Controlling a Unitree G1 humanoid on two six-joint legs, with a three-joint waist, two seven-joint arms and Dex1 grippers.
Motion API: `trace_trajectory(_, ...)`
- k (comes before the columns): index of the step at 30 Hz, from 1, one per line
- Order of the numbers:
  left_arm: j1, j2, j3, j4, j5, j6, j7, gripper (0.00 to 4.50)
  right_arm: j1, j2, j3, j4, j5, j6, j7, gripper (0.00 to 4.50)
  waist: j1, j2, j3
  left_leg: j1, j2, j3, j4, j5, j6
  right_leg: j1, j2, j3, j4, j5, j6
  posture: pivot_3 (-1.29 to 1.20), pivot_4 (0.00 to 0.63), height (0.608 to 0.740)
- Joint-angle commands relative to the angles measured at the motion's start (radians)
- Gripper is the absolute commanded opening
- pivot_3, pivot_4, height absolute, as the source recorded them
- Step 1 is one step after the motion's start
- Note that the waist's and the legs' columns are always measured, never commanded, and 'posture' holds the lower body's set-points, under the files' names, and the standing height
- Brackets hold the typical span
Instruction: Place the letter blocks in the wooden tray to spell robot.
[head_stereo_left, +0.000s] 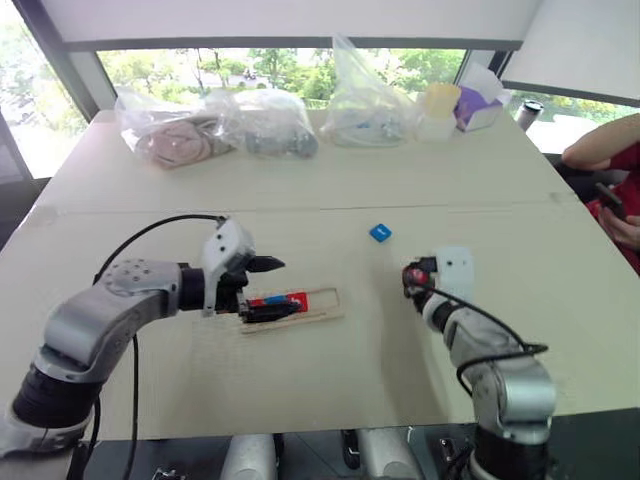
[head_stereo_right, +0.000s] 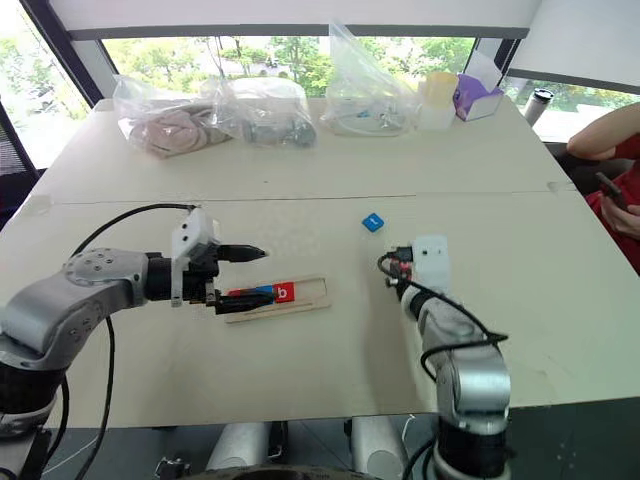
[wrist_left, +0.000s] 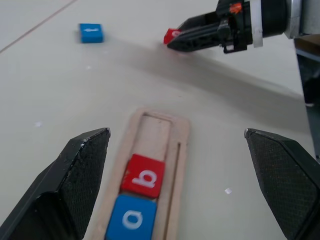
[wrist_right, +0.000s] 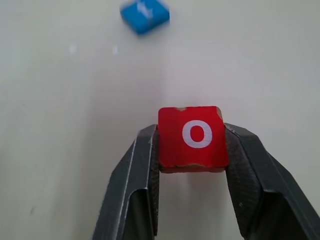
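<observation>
The wooden tray (head_stereo_left: 327, 305) lies on the table's middle left. It holds a blue "o" block (wrist_left: 132, 220) and a red "b" block (wrist_left: 145, 176) side by side; its far end is bare. My left gripper (head_stereo_left: 268, 288) hangs open over the tray's left end, one finger on each side. To the right, my right gripper (wrist_right: 192, 145) is shut on a red "o" block (wrist_right: 193, 137), held just above the table. A loose blue letter block (head_stereo_left: 380, 233) lies farther back between the two arms.
Several clear plastic bags (head_stereo_left: 215, 125) with items, a purple box (head_stereo_left: 478, 105) and a cup (head_stereo_left: 440, 100) line the table's far side. A person's arm (head_stereo_left: 605, 145) and a hand with a phone are at the right edge.
</observation>
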Motion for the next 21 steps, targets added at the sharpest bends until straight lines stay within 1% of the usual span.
trace_trajectory(1,-0.049,-0.007,-0.023,0.018,0.014,-0.023,-0.029,4.50,0.023,0.040,0.028,-0.054,-0.033,0.041,-0.072,1.18,-0.003,0.000,0.000,0.000,0.000,0.000,0.000,0.000,0.000,0.000,0.000,0.000,0.000,-0.001,0.001,0.00,0.150,0.739)
trace_trajectory(6,-0.088,-0.002,-0.040,0.051,0.026,-0.022,-0.064,4.50,0.015,0.081,0.041,-0.027,-0.053,0.020,-0.119,1.18,-0.003,0.000,0.000,0.001,0.000,0.000,0.000,0.000,0.000,0.000,0.000,0.000,-0.001,-0.001,0.002,0.00,0.150,0.739)
trace_trajectory(8,-0.096,0.011,-0.044,0.056,0.028,-0.020,-0.085,4.50,0.020,0.111,0.057,-0.019,-0.046,-0.003,-0.134,2.25,-0.003,0.000,0.000,0.000,0.000,0.000,0.000,0.000,0.000,0.000,0.000,0.000,-0.001,-0.001,0.002,0.00,0.150,0.739)
trace_trajectory(9,-0.097,0.018,-0.042,0.060,0.028,-0.020,-0.094,4.50,0.024,0.123,0.061,-0.017,-0.040,-0.001,-0.138,2.66,-0.003,0.000,0.000,0.000,0.000,0.000,0.000,0.000,0.000,0.000,0.000,0.000,-0.001,-0.001,0.002,0.00,0.150,0.739)
trace_trajectory(12,-0.098,0.034,-0.036,0.082,0.035,-0.031,-0.115,4.50,0.019,0.103,0.071,-0.019,-0.029,0.031,-0.133,4.23,-0.005,0.000,0.000,-0.001,0.000,0.000,0.000,0.000,0.000,-0.001,0.000,0.000,-0.001,-0.001,0.001,0.00,0.150,0.739)
trace_trajectory(13,-0.099,0.036,-0.037,0.089,0.039,-0.036,-0.119,4.50,0.016,0.088,0.073,-0.028,-0.030,0.034,-0.130,4.42,-0.005,0.000,0.000,-0.001,0.000,0.000,0.000,0.000,0.000,-0.001,0.000,0.000,-0.002,-0.001,0.002,0.00,0.150,0.739)
trace_trajectory(16,-0.096,0.041,-0.038,0.104,0.057,-0.052,-0.131,4.50,0.008,0.078,0.050,-0.072,-0.014,0.026,-0.113,4.42,-0.003,0.000,0.000,-0.001,0.000,-0.001,0.000,0.000,0.000,-0.001,0.001,0.000,-0.001,-0.002,0.003,0.00,0.150,0.739)
trace_trajectory(19,-0.089,0.061,-0.027,0.110,0.053,-0.063,-0.168,4.50,-0.020,-0.085,0.024,-0.129,0.060,-0.076,0.065,4.42,-0.003,0.001,0.001,-0.002,0.000,-0.001,0.000,0.000,0.000,-0.001,0.000,0.000,-0.002,-0.002,0.003,0.00,0.150,0.739)
trace_trajectory(21,-0.087,0.084,-0.018,0.106,0.039,-0.065,-0.208,4.50,-0.035,-0.225,-0.045,-0.108,0.153,-0.181,0.256,4.42,-0.003,0.000,0.001,-0.002,0.000,0.000,0.000,0.000,0.000,-0.001,-0.001,0.000,-0.003,-0.002,0.003,0.00,0.150,0.739)
